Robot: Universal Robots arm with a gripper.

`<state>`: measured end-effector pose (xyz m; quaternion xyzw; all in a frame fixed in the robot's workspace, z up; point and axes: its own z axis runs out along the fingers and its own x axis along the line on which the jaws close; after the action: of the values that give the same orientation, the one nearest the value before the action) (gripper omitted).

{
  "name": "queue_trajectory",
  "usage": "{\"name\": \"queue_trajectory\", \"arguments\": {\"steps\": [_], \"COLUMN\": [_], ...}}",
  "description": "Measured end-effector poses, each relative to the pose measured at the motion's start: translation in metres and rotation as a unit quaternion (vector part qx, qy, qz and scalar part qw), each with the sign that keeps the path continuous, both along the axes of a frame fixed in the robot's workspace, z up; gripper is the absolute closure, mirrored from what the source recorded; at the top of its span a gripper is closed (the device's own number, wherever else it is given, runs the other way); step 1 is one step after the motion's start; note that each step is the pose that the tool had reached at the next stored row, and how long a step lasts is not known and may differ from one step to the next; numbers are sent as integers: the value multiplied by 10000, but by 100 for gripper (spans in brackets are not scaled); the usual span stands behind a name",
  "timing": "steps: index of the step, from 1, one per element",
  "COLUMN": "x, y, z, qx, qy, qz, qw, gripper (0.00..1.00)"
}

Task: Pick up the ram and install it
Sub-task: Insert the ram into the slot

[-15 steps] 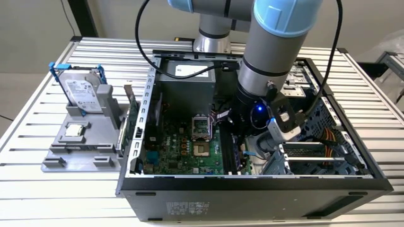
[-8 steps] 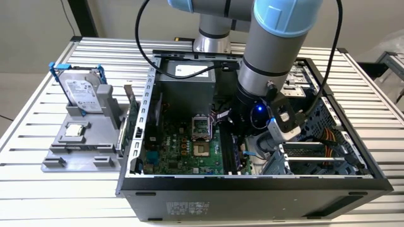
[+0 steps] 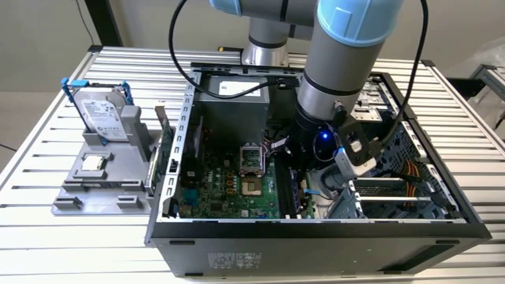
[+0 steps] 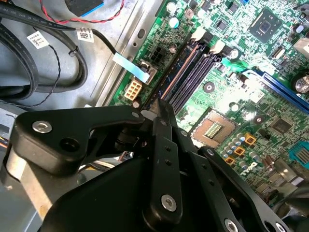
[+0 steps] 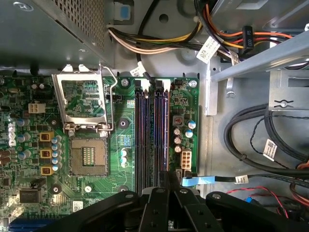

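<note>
The ram point(image 4: 176, 72) stands on its long edge in the outermost of the memory slots point(image 5: 145, 130), the one nearest the board's edge, and lies in line with that slot. That suits a stick that has to go straight down between the end latches. Whether it is fully seated cannot be told. Seen edge-on in both wrist views, it is a thin, dark, blue-green strip point(image 5: 164, 130) with a coppery line along it, much slimmer than the slots' surroundings.

The gripper point(image 4: 158, 107) is at the ram's near end, and its tips point(image 5: 169, 180) are drawn together with hardly any gap. They meet right at the stick's end, but it is not clear whether they pinch it or just bear down on its top edge. Closed tips make a narrow point, which I judge fit for pushing in so tight a place.

Beside the slots lies the open processor socket point(image 5: 87, 154). In the exterior view the arm point(image 3: 347, 53) reaches steeply down into the open case point(image 3: 316, 228).
</note>
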<state>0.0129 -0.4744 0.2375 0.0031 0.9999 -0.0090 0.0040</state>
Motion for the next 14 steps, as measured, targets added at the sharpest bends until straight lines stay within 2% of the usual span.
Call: {"name": "queue_trajectory", "arguments": {"steps": [4,7,14], "x": [0,0,0], "y": [0,0,1], "z": [-1,0,-1], "qx": [1,0,1], "qy": [0,0,0], "qz": [209,390,766], "qw": [9998,9992,9971], "gripper": [100,100,100]}}
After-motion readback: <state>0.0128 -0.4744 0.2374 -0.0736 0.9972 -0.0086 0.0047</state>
